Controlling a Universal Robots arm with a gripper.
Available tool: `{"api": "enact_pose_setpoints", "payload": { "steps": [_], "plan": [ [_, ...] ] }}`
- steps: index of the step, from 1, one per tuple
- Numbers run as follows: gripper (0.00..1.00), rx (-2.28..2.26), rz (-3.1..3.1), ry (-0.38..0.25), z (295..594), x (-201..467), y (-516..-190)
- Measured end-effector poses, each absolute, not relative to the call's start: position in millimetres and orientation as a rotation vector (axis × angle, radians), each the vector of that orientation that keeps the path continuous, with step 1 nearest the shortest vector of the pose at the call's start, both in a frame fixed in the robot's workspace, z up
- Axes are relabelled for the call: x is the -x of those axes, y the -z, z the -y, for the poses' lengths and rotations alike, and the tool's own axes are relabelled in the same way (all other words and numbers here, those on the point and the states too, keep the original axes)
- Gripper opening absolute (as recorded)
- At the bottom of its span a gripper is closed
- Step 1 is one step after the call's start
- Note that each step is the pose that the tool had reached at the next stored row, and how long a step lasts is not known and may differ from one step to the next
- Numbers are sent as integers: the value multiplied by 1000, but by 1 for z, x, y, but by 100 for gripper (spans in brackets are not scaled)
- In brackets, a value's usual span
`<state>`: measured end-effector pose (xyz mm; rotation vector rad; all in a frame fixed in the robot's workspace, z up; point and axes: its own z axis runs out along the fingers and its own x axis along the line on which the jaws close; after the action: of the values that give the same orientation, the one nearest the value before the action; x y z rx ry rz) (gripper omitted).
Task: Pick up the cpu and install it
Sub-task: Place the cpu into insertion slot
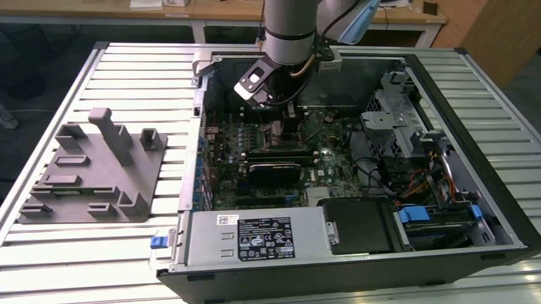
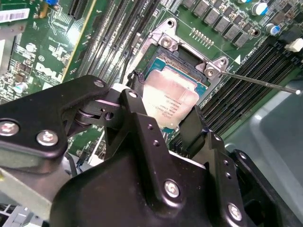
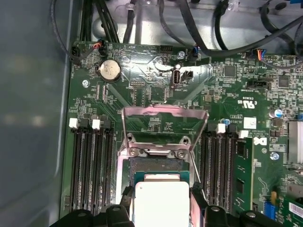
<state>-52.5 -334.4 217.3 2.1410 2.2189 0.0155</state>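
Grey fixture block [image 1: 93, 171] sits at tabletop's left edge. Open PC case [image 1: 338, 275] takes middle and right, arm reaching in. Load plate [image 3: 163, 112] flipped up, lever [image 2: 258, 81] swung aside: socket [image 3: 156, 165] cleared for chip. Gripper [image 2: 165, 100] pinching cpu [image 2: 174, 97] by two opposite edges, holding it level right over socket. Metal lid up, chip flat. Square, so no long axis; edges parallel to socket frame.

Grey arm [image 1: 287, 25], black screw-studded end effector [image 2: 165, 116]
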Motion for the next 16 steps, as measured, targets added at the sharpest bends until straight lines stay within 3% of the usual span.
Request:
{"api": "enact_pose_setpoints", "payload": {
  "steps": [16],
  "plan": [
    [55,-2153,-2207,-14,334,52,-209]
  ]
}}
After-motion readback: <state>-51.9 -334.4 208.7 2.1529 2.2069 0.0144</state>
